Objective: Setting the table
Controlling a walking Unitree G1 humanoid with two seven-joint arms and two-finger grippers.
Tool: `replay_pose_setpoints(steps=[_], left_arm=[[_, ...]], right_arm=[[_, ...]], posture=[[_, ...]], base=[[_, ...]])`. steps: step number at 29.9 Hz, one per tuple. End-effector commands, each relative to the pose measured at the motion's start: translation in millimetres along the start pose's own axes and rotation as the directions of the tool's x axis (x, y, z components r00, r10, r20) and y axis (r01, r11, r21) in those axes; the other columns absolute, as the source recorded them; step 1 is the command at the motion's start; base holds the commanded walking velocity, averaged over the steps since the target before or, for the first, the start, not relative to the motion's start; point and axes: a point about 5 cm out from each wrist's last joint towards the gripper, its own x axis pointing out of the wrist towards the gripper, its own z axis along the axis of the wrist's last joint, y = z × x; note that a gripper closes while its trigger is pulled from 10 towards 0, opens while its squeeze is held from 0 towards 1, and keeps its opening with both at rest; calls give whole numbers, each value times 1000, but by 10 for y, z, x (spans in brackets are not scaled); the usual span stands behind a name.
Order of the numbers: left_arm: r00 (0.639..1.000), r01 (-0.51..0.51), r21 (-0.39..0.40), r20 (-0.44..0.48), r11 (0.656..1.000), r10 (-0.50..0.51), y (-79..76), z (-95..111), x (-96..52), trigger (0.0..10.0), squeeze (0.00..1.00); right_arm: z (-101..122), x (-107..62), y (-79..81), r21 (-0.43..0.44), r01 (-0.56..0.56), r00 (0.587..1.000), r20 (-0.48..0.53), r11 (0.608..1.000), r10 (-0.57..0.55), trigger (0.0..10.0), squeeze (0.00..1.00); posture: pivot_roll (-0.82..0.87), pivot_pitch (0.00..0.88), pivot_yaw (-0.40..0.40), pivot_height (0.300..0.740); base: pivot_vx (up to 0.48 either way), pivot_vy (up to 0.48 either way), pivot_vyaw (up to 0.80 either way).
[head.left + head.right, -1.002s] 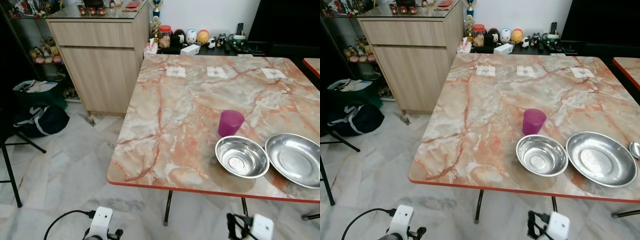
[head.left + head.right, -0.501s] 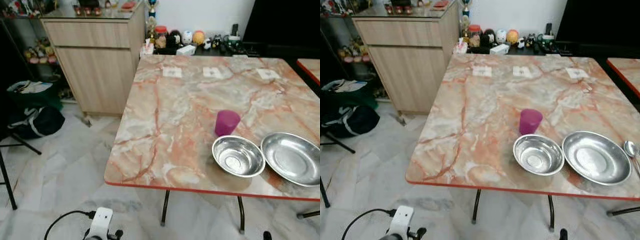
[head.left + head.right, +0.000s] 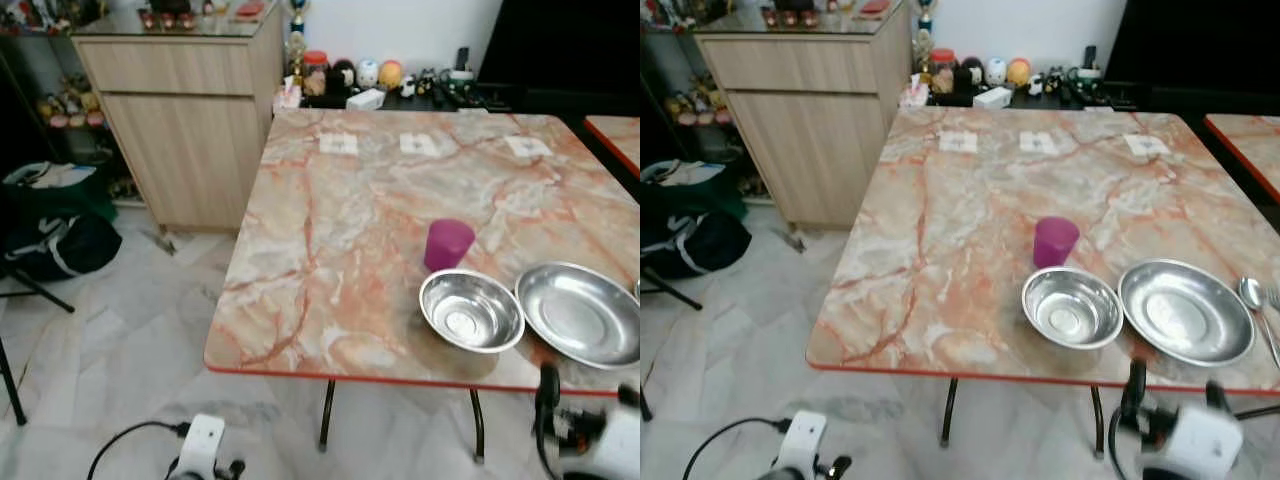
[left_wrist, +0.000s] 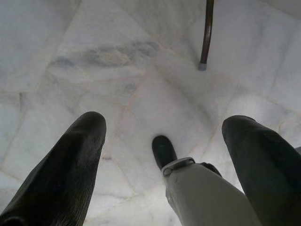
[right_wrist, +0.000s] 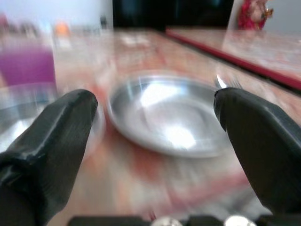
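Right hand (image 3: 1170, 400) raised at surface (image 3: 960, 230) edge, fingers apart, facing steel plate (image 5: 164, 115); left hand (image 4: 162, 155) apart, low over floor.

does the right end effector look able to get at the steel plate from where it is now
Probably yes. The right end effector is at the table's near edge, fingers open and pointed at the steel plate, with bare tabletop between them. The steel bowl and the spoon flank the plate but do not block it.
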Motion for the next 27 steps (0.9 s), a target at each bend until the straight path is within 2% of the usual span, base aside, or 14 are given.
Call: replay_pose_setpoints(steps=[1, 4, 8, 10, 13, 27], left_arm=[[1000, -3, 7, -11, 1000, 3, -2, -22, -3, 10000, 0], [1000, -3, -1, 0, 1000, 3, -9, 1, 2, 10000, 0], [1000, -15, -17, 1, 1000, 15, 11, -30, -10, 10000, 0], [1000, -14, -11, -5, 1000, 14, 13, -44, -13, 10000, 0], [1000, 8, 38, -26, 999, -7, -6, -113, -30, 10000, 0], [1000, 1, 24, -21, 1000, -1, -16, -87, -20, 10000, 0]], right_arm=[[-30, -20, -25, 9, 13, 999, -40, 1000, -13, 10000, 0], [39, 158, 133, 31, -57, 998, -19, 998, 57, 10000, 0], [69, 105, 256, 74, -73, 996, -40, 995, 76, 10000, 0], [63, 88, 265, 73, -75, 996, -45, 995, 78, 10000, 0], [11, 27, 254, 63, -53, 995, -76, 997, 58, 10000, 0], [72, 91, 288, 68, -62, 995, -71, 996, 67, 10000, 0]], posture=[[-11, 0, -29, 740], [10, 0, -40, 740], [19, 0, -44, 740], [18, 0, -42, 740], [10, 0, -35, 740], [5, 0, -41, 740]], base=[[0, 0, 0], [0, 0, 0], [0, 0, 0], [0, 0, 0], [0, -259, 0], [0, -479, 0]])
